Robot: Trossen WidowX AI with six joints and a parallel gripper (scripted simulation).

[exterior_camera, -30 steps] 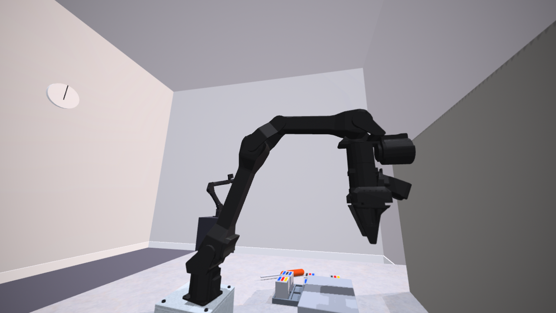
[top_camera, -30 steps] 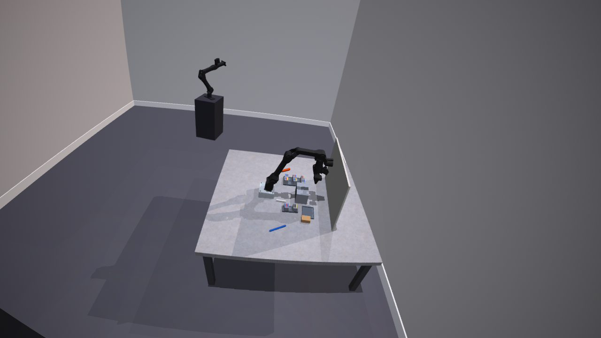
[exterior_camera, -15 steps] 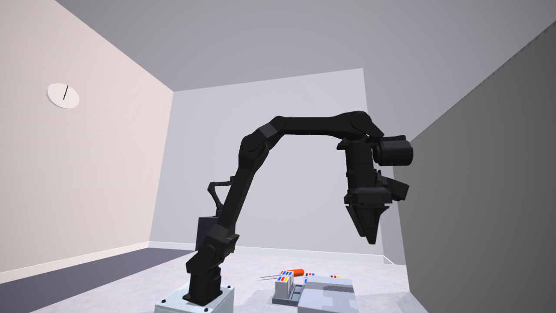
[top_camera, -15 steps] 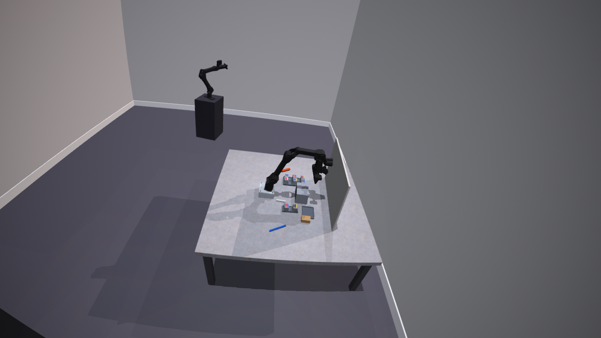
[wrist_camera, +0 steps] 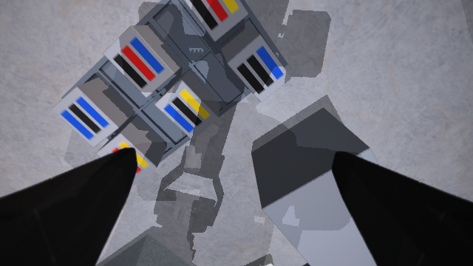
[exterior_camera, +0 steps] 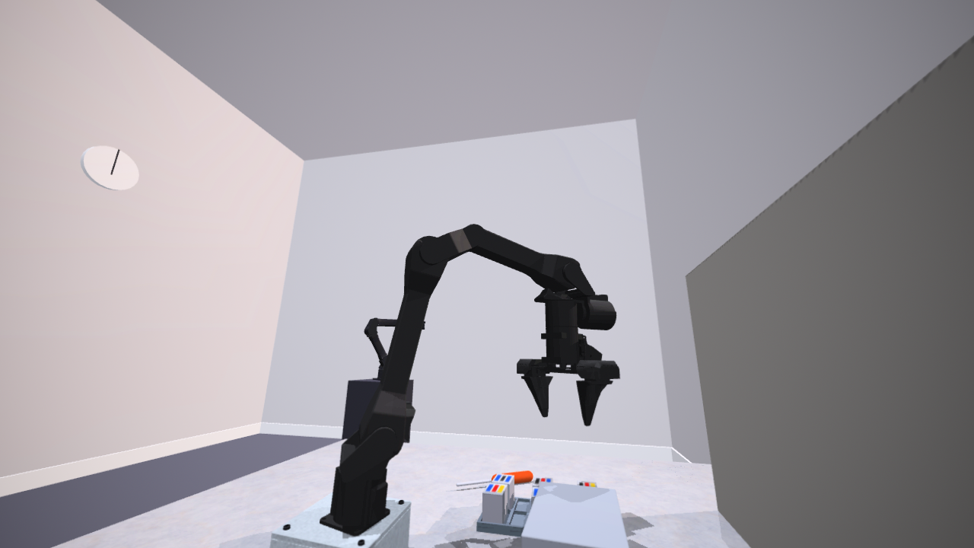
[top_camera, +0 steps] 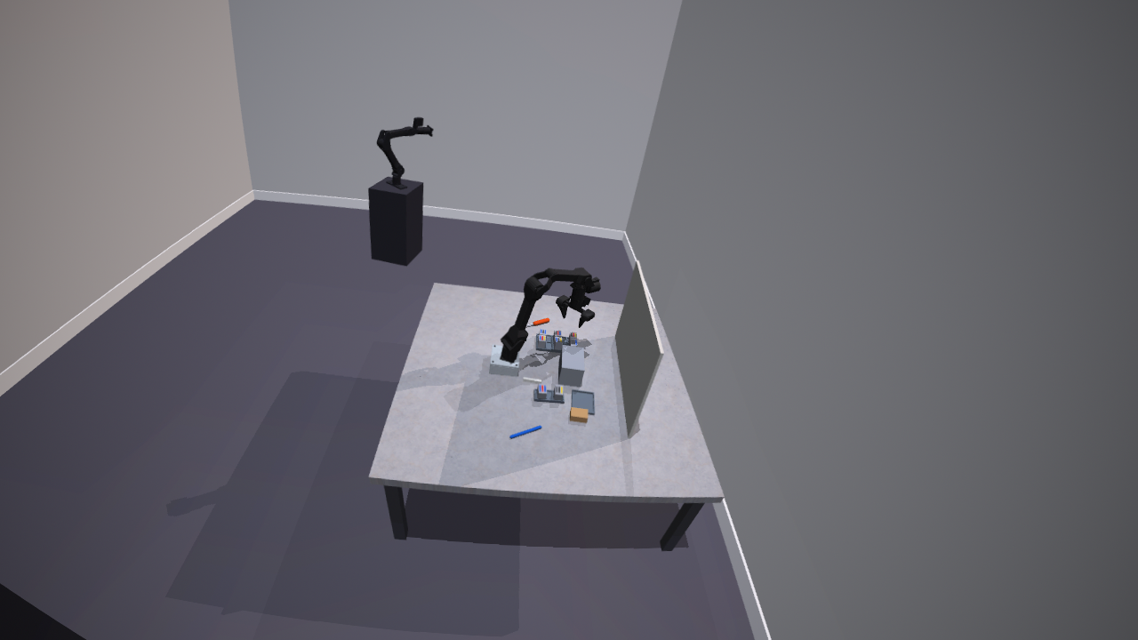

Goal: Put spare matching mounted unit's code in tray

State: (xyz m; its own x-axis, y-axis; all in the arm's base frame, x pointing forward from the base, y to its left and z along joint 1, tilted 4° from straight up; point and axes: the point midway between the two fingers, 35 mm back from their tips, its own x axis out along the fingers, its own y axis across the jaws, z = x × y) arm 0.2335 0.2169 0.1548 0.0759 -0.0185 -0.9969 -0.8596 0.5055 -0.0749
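My gripper [top_camera: 573, 320] [exterior_camera: 565, 419] [wrist_camera: 237, 158] is open and empty, pointing down high above the table. The mounted unit, a grey box [top_camera: 571, 365] [exterior_camera: 575, 517] [wrist_camera: 318, 236], shows no code now; its back is hidden. Beside it a rack [top_camera: 548, 348] [exterior_camera: 500, 528] [wrist_camera: 222, 85] holds several striped spares. In the wrist view these include a blue-black-blue spare [wrist_camera: 85, 117], a black-red-blue spare [wrist_camera: 138, 63], a blue-black-yellow spare [wrist_camera: 186, 111] and a black-black-blue spare [wrist_camera: 260, 68]. A red-and-yellow spare [wrist_camera: 142, 162] is partly behind a finger. The tray [top_camera: 583, 400] looks empty.
A second rack [top_camera: 548, 399] with two spares stands left of the tray. A tan block [top_camera: 578, 414] touches or overlaps the tray's near edge. A tall panel [top_camera: 637, 357] [exterior_camera: 837, 340] stands right. An orange screwdriver [top_camera: 540, 322] [exterior_camera: 514, 476], blue rod [top_camera: 524, 432] and white stick [top_camera: 532, 380] lie around.
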